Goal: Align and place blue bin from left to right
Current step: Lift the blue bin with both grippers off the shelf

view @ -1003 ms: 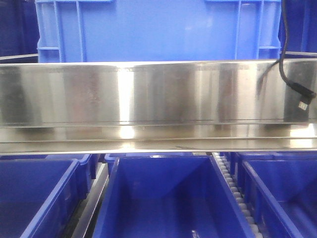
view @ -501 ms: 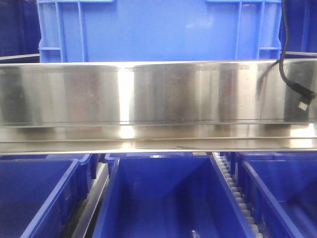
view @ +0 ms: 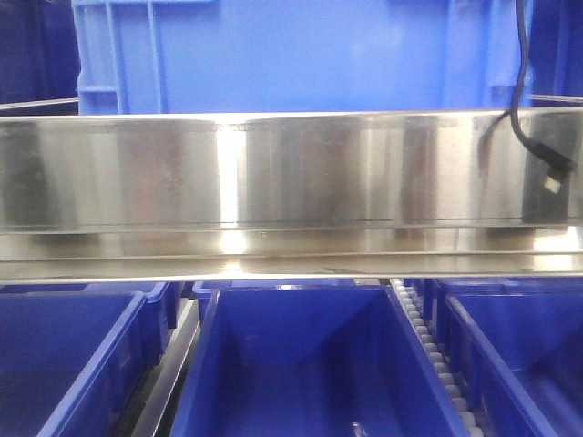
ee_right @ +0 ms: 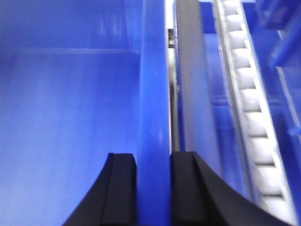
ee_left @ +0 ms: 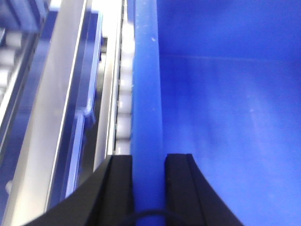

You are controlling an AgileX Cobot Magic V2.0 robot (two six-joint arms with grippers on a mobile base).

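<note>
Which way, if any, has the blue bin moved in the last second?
Yes: the blue bin slid slightly rightward in the front view, against the fixed steel rail.

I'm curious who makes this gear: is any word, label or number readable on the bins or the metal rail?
None can be read.
The blue bin shows plain walls in every view.
The steel rail carries faint marks along its top edge, too blurred to read.
</note>
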